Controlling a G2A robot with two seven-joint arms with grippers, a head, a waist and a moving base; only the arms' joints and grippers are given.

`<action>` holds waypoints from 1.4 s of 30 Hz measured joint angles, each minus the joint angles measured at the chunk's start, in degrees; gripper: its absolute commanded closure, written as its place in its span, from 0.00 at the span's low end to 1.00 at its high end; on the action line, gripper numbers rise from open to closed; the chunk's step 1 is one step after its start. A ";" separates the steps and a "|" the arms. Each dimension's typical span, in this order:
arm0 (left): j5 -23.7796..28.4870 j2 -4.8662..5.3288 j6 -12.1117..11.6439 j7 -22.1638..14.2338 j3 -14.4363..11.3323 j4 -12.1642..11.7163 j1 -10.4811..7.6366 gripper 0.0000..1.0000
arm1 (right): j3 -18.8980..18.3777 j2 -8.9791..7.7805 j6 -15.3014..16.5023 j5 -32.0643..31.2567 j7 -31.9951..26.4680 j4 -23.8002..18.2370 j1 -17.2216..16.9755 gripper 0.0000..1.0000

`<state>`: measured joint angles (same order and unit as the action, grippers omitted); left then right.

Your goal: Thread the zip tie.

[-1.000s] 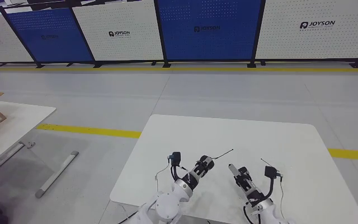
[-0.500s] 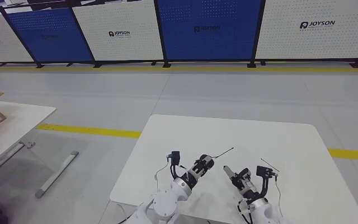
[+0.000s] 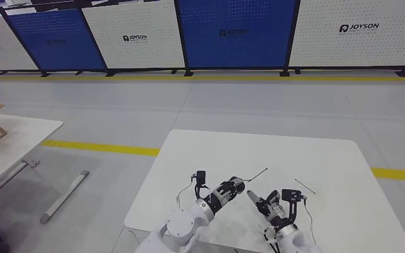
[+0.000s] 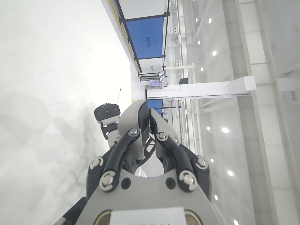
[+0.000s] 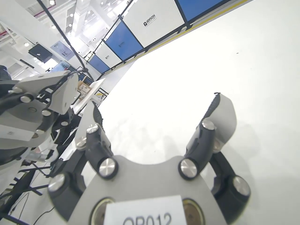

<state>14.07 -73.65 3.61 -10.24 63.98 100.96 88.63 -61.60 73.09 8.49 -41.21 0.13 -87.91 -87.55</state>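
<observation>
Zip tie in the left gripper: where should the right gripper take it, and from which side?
Probably the straight free length of the zip tie just past the left gripper, which is shut on one end. The strap sticks out, off the table, so the open right gripper can come from its own side, jaws across the strap. The far tip would likely flex.

The white table (image 3: 266, 148) is stretching wide beyond both arms; the left gripper (image 3: 240, 184), with zip tie (image 3: 256, 173) jutting out, is crowding the right gripper's (image 3: 249, 195) spread fingers.
</observation>
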 measured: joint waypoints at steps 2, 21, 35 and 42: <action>0.07 -0.02 -0.22 0.30 -0.22 -0.17 -0.11 1.00 | -0.18 -0.18 0.24 -1.29 -1.58 -0.61 -0.23 0.00; -0.59 -0.20 -0.88 3.11 -1.59 -0.92 -0.57 1.00 | -1.52 -0.31 -6.62 -8.94 5.57 -4.25 -3.01 0.00; -2.51 -0.24 -1.05 3.34 -3.20 -0.89 -0.89 1.00 | -0.01 0.19 -6.39 -9.00 -0.23 -2.30 -0.12 0.69; -2.71 -0.20 -1.18 3.55 -3.56 -1.15 -1.06 1.00 | 0.34 0.26 -3.20 -8.51 -2.18 -2.21 0.68 0.67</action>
<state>11.36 -73.85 2.43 -6.69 60.42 99.81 87.57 -61.26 73.36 5.29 -49.72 -2.05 -90.12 -86.87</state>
